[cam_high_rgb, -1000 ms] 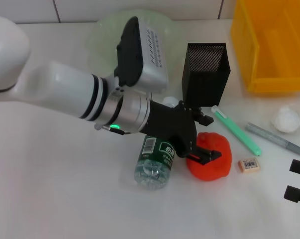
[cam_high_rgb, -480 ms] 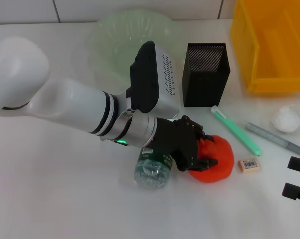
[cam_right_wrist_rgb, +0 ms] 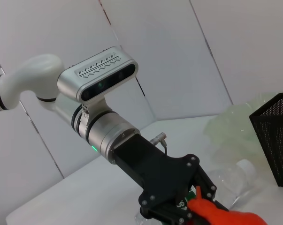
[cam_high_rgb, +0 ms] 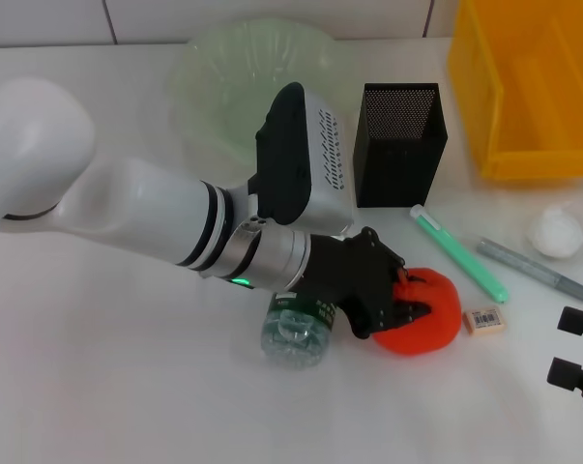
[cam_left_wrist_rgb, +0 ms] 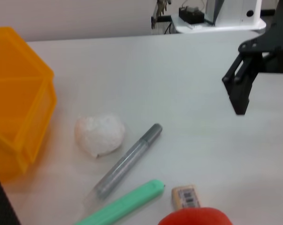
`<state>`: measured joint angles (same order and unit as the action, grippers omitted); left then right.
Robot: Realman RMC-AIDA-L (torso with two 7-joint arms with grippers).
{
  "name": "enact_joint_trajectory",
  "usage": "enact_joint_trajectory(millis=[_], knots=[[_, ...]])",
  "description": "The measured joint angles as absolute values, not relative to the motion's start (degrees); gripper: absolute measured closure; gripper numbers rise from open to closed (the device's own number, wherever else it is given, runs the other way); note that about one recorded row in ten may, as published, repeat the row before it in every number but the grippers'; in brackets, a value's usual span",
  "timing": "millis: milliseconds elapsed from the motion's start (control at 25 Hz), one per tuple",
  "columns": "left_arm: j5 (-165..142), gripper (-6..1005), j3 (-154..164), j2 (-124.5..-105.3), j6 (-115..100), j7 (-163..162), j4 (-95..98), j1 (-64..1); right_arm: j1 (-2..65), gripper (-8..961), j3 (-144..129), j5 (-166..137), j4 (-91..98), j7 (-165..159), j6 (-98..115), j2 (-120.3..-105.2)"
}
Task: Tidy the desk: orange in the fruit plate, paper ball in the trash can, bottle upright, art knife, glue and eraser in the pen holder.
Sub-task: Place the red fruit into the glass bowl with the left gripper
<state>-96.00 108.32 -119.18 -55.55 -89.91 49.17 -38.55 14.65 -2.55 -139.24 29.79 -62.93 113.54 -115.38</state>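
left gripper (cam_high_rgb: pixel 399 304) clamped on orange (cam_high_rgb: pixel 428 314) (bottle (cam_high_rgb: pixel 299 324) and eraser (cam_high_rgb: pixel 484 321) flank it); right gripper (cam_high_rgb: pixel 579 358) open.

The orange (cam_high_rgb: pixel 424 314) is red-orange on the plain white desk (cam_high_rgb: pixel 127 387). The trash can (cam_high_rgb: pixel 528 87) is bright yellow, the pen holder (cam_high_rgb: pixel 399 140) black mesh, the fruit plate (cam_high_rgb: pixel 228 72) pale translucent green. The glue (cam_high_rgb: pixel 460 253) is green with a white cap; the art knife (cam_high_rgb: pixel 535 269) is grey. The eraser (cam_high_rgb: pixel 484 320) is beige with a barcode label, the paper ball (cam_high_rgb: pixel 555 232) white, and the bottle (cam_high_rgb: pixel 296 329) clear with a dark green label.
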Motion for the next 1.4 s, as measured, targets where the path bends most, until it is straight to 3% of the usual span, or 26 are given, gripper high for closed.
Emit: enact_joint_trajectory(millis=[240, 520, 680, 920, 1160, 1400], knots=[[-89.79, 794, 103.48, -118.85, -62.13, -88.72, 52.26, -35.69, 14.31, 155, -2.39, -139.21, 29.79, -62.92, 113.54, -115.40], [-86.16, 832, 75.25, -118.46, -79.28, -88.51, 54.80, -32.53, 14.31, 155, -2.37, -139.21, 29.80, -62.92, 113.54, -115.60], [-86.78, 854, 59.90, -117.91, -78.54, -87.33, 51.48, -34.06, 14.50, 155, -2.37, -139.21, 29.79, -62.74, 113.55, -115.93], [-89.76, 897, 55.73, -115.62, -61.51, -86.22, 40.39, -40.40, 15.40, 156, -2.37, -139.21, 29.72, -62.55, 113.55, -116.61], [-101.51, 713, 56.12, -118.23, -48.72, -87.60, 36.51, -45.09, 16.38, 156, -2.75, -139.22, 29.39, -62.47, 113.05, -117.26], [-102.07, 457, 56.51, -118.64, -45.08, -87.77, 35.24, -45.52, 17.25, 157, -2.90, -139.23, 28.79, -62.33, 112.36, -117.51]])
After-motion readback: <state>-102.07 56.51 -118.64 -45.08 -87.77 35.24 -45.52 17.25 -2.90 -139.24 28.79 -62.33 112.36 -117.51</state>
